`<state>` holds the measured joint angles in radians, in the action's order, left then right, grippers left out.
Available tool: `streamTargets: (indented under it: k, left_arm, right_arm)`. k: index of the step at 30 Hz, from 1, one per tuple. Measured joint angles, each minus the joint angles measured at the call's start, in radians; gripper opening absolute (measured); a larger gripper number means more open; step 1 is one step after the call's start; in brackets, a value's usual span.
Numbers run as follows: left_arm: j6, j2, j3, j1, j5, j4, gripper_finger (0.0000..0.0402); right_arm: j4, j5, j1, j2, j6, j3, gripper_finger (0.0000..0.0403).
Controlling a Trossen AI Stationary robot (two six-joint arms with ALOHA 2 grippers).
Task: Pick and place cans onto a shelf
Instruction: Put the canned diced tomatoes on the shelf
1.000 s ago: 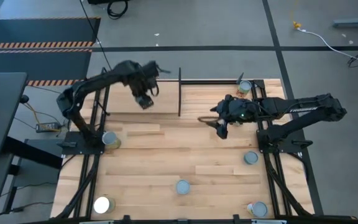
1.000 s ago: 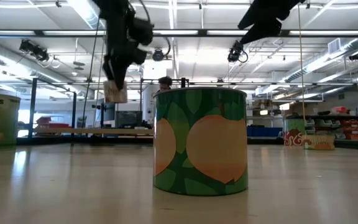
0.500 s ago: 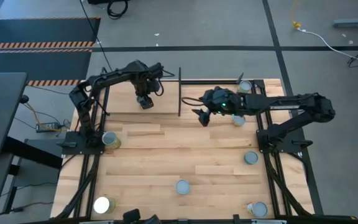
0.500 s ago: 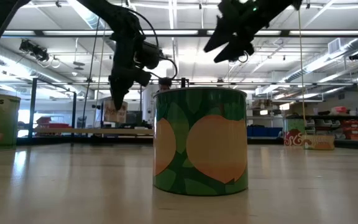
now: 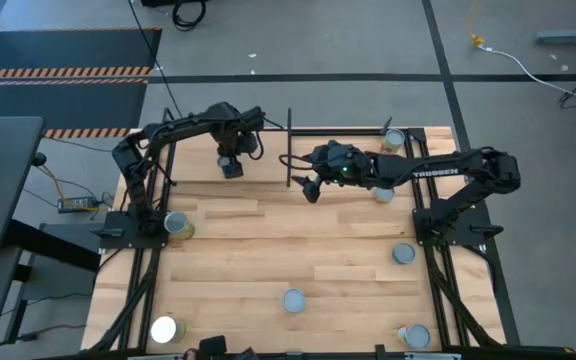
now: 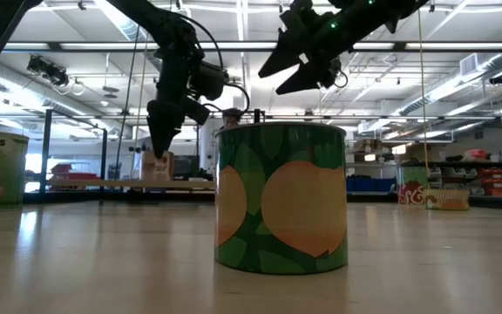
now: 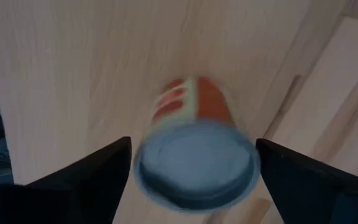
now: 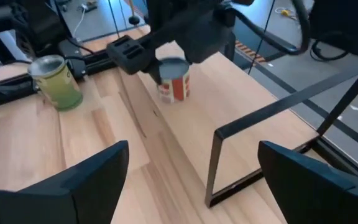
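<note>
A can with an orange-red label and a blue-grey lid (image 7: 194, 162) stands upright on its base on the pale shelf board (image 7: 73, 74) at the table's far left; it also shows in the right wrist view (image 8: 173, 81). My left gripper (image 5: 231, 166) hangs right over it, open, with one finger on either side of the can's top and a thin gap showing beside the lid. My right gripper (image 5: 308, 188) is open and empty in the air, next to the shelf's black upright rod (image 5: 289, 150).
Loose cans stand on the planked table: one at the left (image 5: 177, 225), a white-glaring one at the near left (image 5: 165, 330), one near the middle (image 5: 294, 300), three at the right (image 5: 403, 254) (image 5: 415, 336), one at the far right (image 5: 395, 140).
My left gripper has come down over the shelf with the can, which hung in the air a second ago and now stands on the board. My right gripper has swung toward the table's left and far edge, up to the shelf's rod.
</note>
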<state>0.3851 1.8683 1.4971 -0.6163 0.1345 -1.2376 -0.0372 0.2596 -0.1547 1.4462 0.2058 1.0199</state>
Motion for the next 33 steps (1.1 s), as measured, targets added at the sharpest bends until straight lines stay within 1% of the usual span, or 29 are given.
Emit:
streamTargets:
  k: [5,9,12,16,20,23,29,33]
  left_arm:
    - [-0.002,0.000,0.000,0.001,-0.046,0.034,0.0351]
    - [0.006,0.000,0.000,0.005,-0.038,0.036,0.0343]
    - [0.007,0.000,0.000,0.013,-0.017,0.035,0.0324]
    - [-0.004,0.000,0.000,0.022,0.012,0.031,0.0283]
    - [-0.013,-0.002,0.000,0.031,0.012,0.034,0.0253]
    - [-0.011,-0.002,0.001,0.032,0.026,0.030,0.0249]
    - [-0.015,-0.002,0.000,0.007,0.041,-0.073,0.0251]
    - [-0.015,-0.002,0.000,-0.014,0.043,-0.075,0.0248]
  right_arm:
    - [-0.023,0.003,0.005,-0.008,0.012,-0.001,0.0367]
    - [-0.036,0.008,0.025,-0.012,0.046,-0.001,0.0364]
    - [-0.041,0.008,0.037,-0.012,0.053,0.000,0.0364]
    - [-0.053,0.009,0.043,-0.008,0.053,-0.001,0.0364]
    - [-0.056,0.009,0.043,-0.008,0.053,-0.001,0.0364]
    - [-0.057,0.008,0.044,-0.008,0.054,-0.001,0.0364]
    - [-0.074,0.003,0.043,-0.008,0.054,-0.001,0.0364]
    - [-0.084,0.001,0.043,-0.008,0.064,0.000,0.0364]
